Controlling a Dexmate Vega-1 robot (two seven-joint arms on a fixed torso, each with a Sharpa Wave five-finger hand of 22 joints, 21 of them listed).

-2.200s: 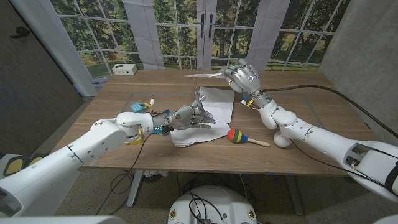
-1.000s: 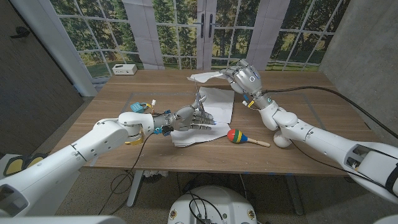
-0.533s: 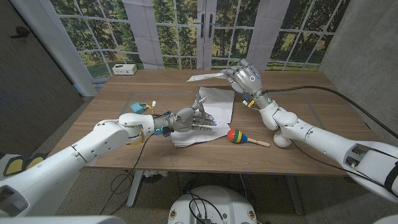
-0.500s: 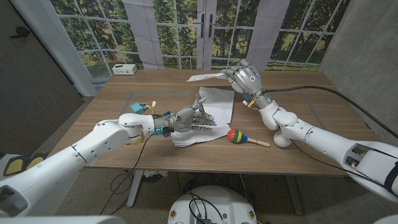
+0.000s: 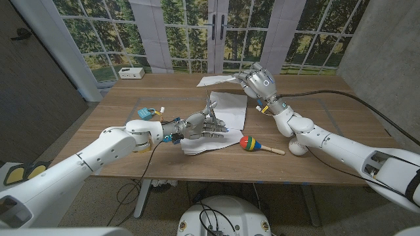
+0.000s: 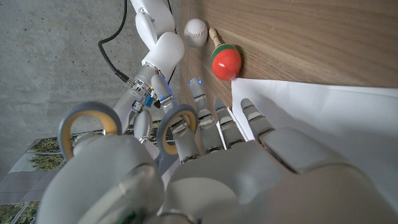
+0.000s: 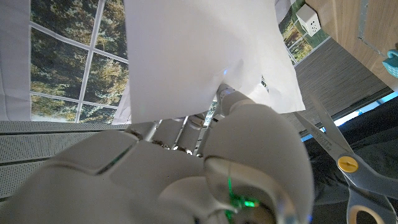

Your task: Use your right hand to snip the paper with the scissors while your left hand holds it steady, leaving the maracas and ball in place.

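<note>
Near the table's (image 5: pixel 118 108) middle, the left hand (image 5: pixel 200 123) grips the scissors (image 6: pixel 93 124), fingers through the handle loops, over white sheets (image 5: pixel 226 108). Above the far edge, the right hand (image 5: pixel 257 81) pinches a paper sheet (image 5: pixel 216 80) aloft. The maraca (image 5: pixel 252 143) lies toward the near edge, a white ball (image 6: pixel 195 32) beside it.

Wooden table (image 5: pixel 328 98) before paned windows (image 5: pixel 177 26), grey wall (image 5: pixel 377 46) alongside.

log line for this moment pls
left hand: holds grey yellow-lined scissors | right hand: holds white paper sheet raised | scissors and sheet: apart
</note>
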